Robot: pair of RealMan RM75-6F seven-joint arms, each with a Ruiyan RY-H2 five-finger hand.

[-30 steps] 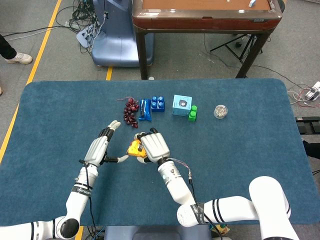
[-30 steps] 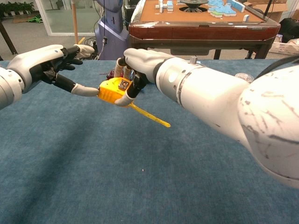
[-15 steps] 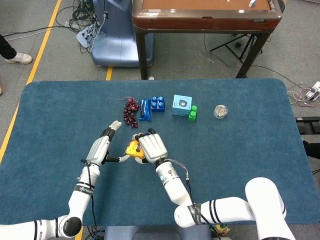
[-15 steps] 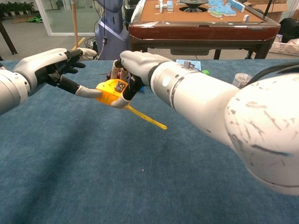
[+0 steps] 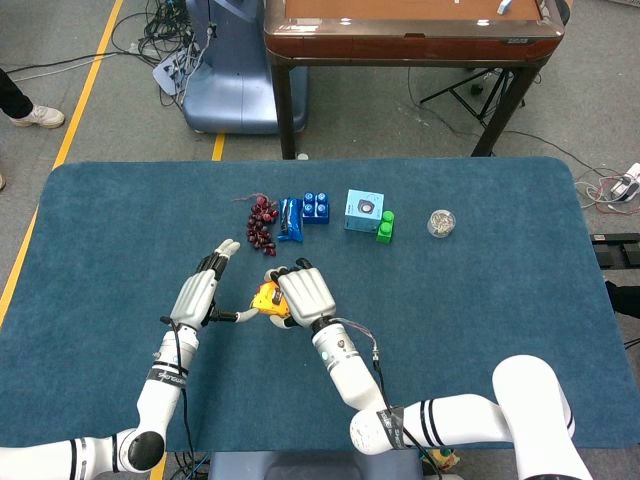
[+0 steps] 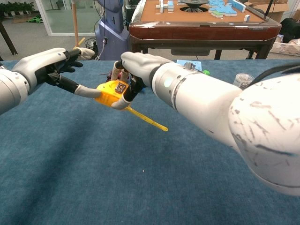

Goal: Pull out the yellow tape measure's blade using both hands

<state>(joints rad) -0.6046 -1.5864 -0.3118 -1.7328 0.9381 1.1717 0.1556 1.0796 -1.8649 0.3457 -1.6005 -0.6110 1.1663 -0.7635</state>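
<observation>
My right hand (image 6: 140,65) grips the yellow tape measure (image 6: 110,92) from above, holding it a little over the blue table. A short length of yellow blade (image 6: 147,120) sticks out of the case, slanting down toward the right. My left hand (image 6: 44,65) is beside the case on the left with its fingers spread; only the thumb tip touches the case's left end. In the head view the tape measure (image 5: 266,296) shows between the left hand (image 5: 198,292) and the right hand (image 5: 306,292), mostly hidden by the right hand.
Further back on the table (image 5: 120,230) lie a bunch of dark red grapes (image 5: 262,222), a blue packet (image 5: 289,218), a blue block (image 5: 316,206), a light blue box (image 5: 364,210), a green block (image 5: 385,226) and a small clear jar (image 5: 440,222). A brown table (image 5: 400,30) stands beyond.
My right hand and the tape measure have drifted slightly to the left and down, my left hand slightly to the right and down. The blade sticks out about as far as before.
</observation>
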